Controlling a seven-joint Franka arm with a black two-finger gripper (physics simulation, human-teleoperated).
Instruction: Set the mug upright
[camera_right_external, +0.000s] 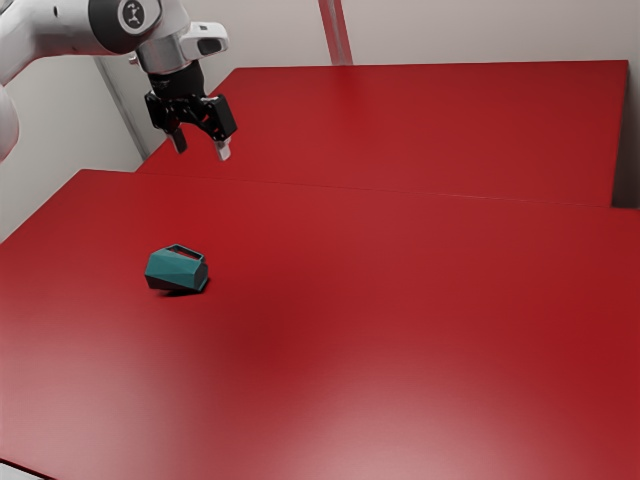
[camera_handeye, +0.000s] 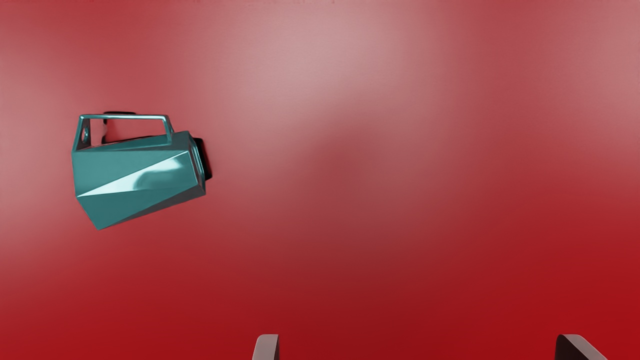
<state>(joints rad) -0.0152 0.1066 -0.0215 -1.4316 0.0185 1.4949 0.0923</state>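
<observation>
Arm, exterior view: the white arm (camera_right_external: 62, 30) is seen entering from the exterior view's upper left, its hand pointed downward.
Gripper, exterior view: the black gripper (camera_right_external: 202, 152) is held above the red table (camera_right_external: 400, 350), released, with its two fingertips parted.
Mug, exterior view: the teal faceted mug (camera_right_external: 175, 270) is laid on its side on the table, in the exterior view's left half, well apart from the fingers and below them; by its underside a dark shadow is cast.
Handle, exterior view: the angular handle (camera_right_external: 186, 250) is turned upward.
Wall, exterior view: the pale wall (camera_right_external: 480, 30) is marked by a red stripe (camera_right_external: 336, 30).
Fingers, wrist view: the fingers (camera_handeye: 267, 347) are spread wide, with bare red tabletop seen between them.
Mug, wrist view: it is found tipped over, nearer to one finger than to the other, touched by neither; its handle is set on the side away from the fingers.
</observation>
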